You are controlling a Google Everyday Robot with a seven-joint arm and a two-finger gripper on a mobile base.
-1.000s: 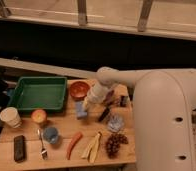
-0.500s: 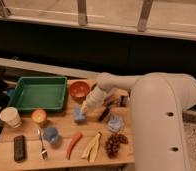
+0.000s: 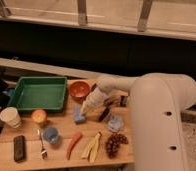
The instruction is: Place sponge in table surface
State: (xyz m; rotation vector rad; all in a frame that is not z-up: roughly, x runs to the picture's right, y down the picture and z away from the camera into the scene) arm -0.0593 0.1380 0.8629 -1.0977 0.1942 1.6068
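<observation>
The sponge (image 3: 79,116), a medium-blue block, is seen against the table surface (image 3: 61,125), just in front of the orange bowl. My gripper (image 3: 86,108) reaches down from the white arm at the right and sits right at the sponge's upper right edge, touching or nearly touching it. I cannot tell whether the sponge lies flat on the planks or is still held.
A green tray (image 3: 38,93) lies at the back left and an orange bowl (image 3: 79,90) behind the sponge. Nearby are a dark object (image 3: 105,114), pale grey-blue pad (image 3: 115,122), grapes (image 3: 115,144), banana (image 3: 93,148), red chili (image 3: 73,145), blue cup (image 3: 51,134), orange fruit (image 3: 39,116), white cup (image 3: 10,117) and black device (image 3: 19,148).
The gripper has come down with the sponge toward the planks in front of the bowl. Over the last half second it barely moved.
</observation>
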